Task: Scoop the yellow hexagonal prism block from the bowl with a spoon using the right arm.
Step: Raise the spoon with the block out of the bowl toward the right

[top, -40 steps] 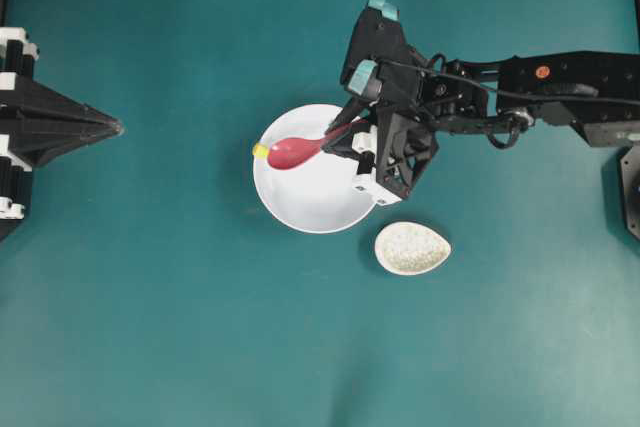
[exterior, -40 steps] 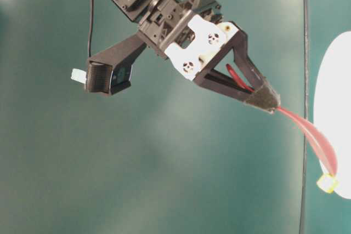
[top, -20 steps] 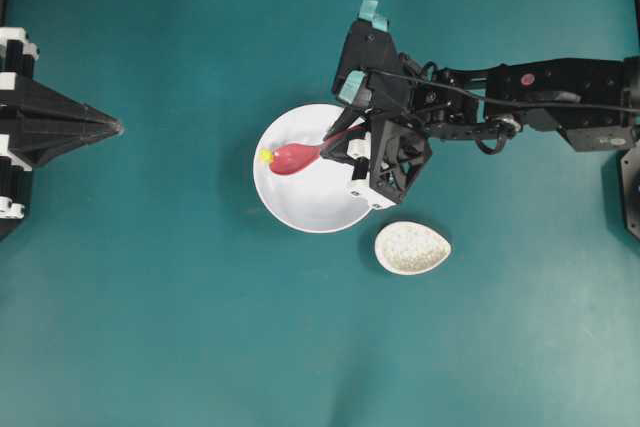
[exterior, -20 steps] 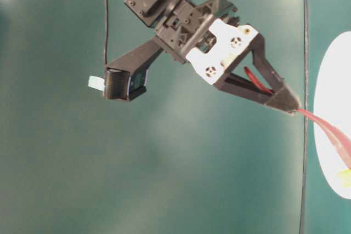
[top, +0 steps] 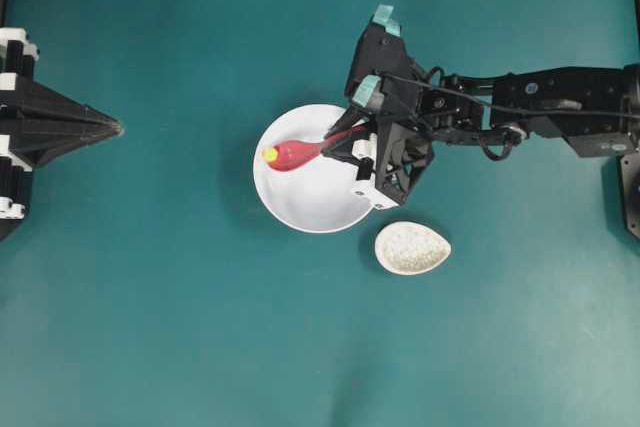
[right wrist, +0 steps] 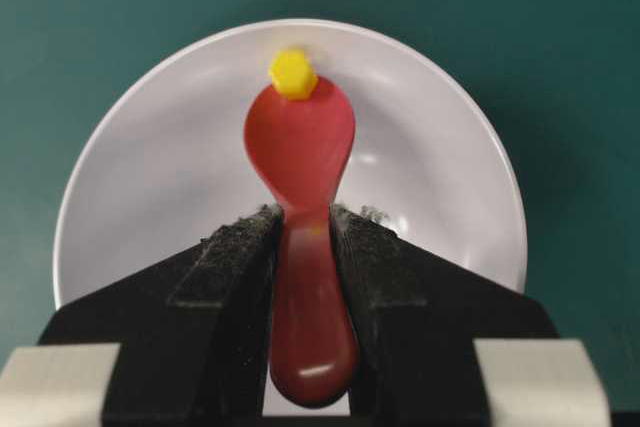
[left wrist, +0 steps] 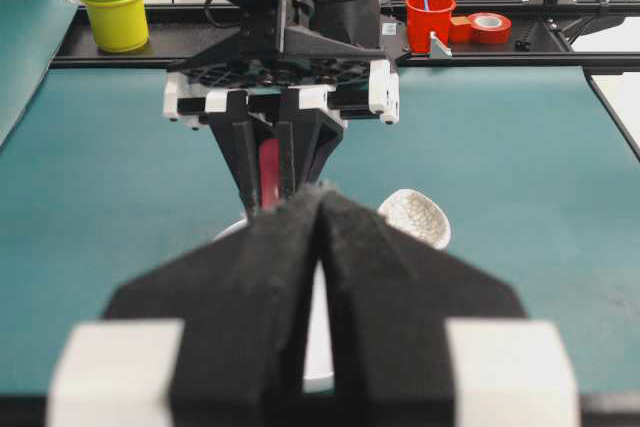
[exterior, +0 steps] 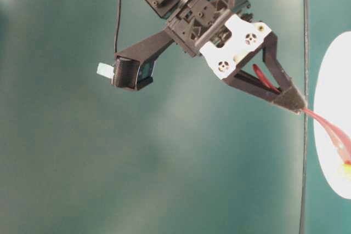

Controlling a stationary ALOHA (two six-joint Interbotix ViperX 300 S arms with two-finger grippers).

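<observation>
The right gripper [right wrist: 302, 237] is clamped on the handle of the red-pink spoon [right wrist: 300, 147], its two black padded fingers [right wrist: 232, 277] pressing the handle from either side while the handle's rounded end sticks back between them toward the camera. The spoon's deep oval scoop reaches forward over the white bowl [right wrist: 150, 177]. The yellow hexagonal prism block [right wrist: 292, 73] sits at the far tip of the scoop, touching its front lip; whether it rests in the scoop or just against the rim cannot be told. In the overhead view the spoon [top: 296, 153] lies across the upper left part of the bowl [top: 310, 202], with the block [top: 269, 154] at its left end, inside the bowl's rim. The right gripper [top: 338, 139] hangs over the bowl's upper right edge, carried by the black right arm [top: 540, 107] with teal tape tags. A small speckled beige dish [top: 412, 247] stands just beside the bowl, at its lower right, on the teal table [top: 180, 327]. The left gripper [left wrist: 318, 247] is closed on nothing, its pads meeting, and it sits well apart at the table's left edge.
</observation>
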